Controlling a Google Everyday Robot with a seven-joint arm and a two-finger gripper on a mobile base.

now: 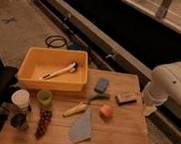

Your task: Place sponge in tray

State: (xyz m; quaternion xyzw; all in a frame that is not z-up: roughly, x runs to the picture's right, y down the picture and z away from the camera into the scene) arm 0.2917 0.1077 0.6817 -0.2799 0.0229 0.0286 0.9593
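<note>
The sponge [101,84] is a small blue block lying on the wooden table [120,136], just right of the tray. The tray [29,80] is a large yellow-orange bin at the table's back left, with a white-handled brush [58,72] inside it. The white robot arm [170,85] comes in from the right edge, beyond the table's right side. The gripper is in view at the end of the arm, pointing down beside the table's right edge. Nothing holds the sponge.
A brown block with a pale top [125,97] lies right of the sponge. A green-handled tool [99,96], a banana [74,109], an orange fruit [106,111], a blue-grey cloth [81,128], grapes [43,123], a green cup [44,97] and a white cup [20,99] crowd the table.
</note>
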